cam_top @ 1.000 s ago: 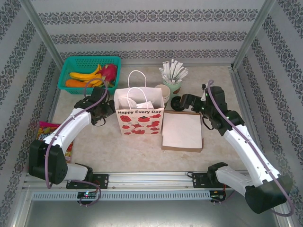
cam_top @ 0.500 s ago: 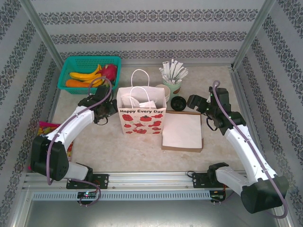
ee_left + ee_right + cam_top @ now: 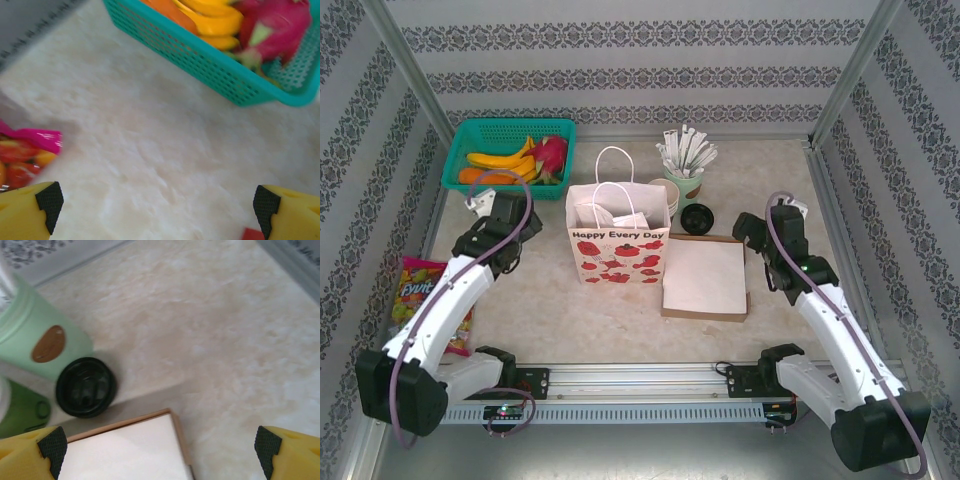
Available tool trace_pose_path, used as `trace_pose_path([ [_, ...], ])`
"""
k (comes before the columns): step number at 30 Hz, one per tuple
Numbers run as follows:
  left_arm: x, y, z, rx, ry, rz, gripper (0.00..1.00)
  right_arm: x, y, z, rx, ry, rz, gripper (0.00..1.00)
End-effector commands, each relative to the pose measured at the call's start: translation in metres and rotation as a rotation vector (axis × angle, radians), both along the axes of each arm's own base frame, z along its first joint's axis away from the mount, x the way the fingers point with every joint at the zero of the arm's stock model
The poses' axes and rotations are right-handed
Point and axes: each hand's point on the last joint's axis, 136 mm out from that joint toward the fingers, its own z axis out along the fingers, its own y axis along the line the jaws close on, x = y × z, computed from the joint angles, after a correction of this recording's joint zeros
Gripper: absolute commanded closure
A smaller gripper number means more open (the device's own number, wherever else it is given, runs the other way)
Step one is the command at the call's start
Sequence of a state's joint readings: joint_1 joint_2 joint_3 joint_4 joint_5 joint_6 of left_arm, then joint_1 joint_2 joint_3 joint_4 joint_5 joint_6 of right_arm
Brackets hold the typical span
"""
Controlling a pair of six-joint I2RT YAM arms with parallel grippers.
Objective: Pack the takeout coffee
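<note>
From overhead I have the table, the paper bag standing mid-surface, a flat brown box just right of it, and the teal basket in the far left corner. My left gripper hangs near the basket; its wrist view makes the spread, empty fingers plain. My right gripper is equally wide and holds nothing. Its wrist view gives a loose black lid close up, just beyond the box's far edge beside a pale green cup
</note>
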State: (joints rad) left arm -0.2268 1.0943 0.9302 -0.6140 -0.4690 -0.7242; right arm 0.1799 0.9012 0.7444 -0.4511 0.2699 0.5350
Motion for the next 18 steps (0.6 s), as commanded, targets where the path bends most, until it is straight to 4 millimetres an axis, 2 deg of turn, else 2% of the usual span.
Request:
trace_pose_path([
  [1,-0.009,0.044,0.018,0.207,-0.097,0.148,0.00,-0.004,-0.032,-0.010,-0.136,-0.007,-0.111,0.02],
  [4,-0.015,0.067,0.005,0.292,-0.123,0.229,0.00,-0.009,-0.047,-0.027,-0.213,0.027,-0.148,0.02],
  [6,-0.017,0.077,-0.011,0.304,-0.107,0.254,0.00,-0.010,-0.057,-0.037,-0.267,0.043,-0.159,0.02],
  [9,-0.011,0.082,-0.033,0.334,-0.045,0.217,0.00,-0.008,-0.063,-0.055,-0.290,0.059,-0.139,0.02],
  [12,0.008,0.076,-0.060,0.342,-0.002,0.103,0.00,-0.001,-0.061,-0.074,-0.256,0.065,-0.075,0.02],
  [15,0.032,0.060,-0.093,0.243,0.010,-0.069,0.01,0.011,-0.039,-0.095,-0.199,0.036,0.113,0.02],
  [18,0.052,0.046,-0.111,0.200,-0.017,-0.161,0.00,0.016,-0.038,-0.097,-0.188,0.036,0.118,0.02],
])
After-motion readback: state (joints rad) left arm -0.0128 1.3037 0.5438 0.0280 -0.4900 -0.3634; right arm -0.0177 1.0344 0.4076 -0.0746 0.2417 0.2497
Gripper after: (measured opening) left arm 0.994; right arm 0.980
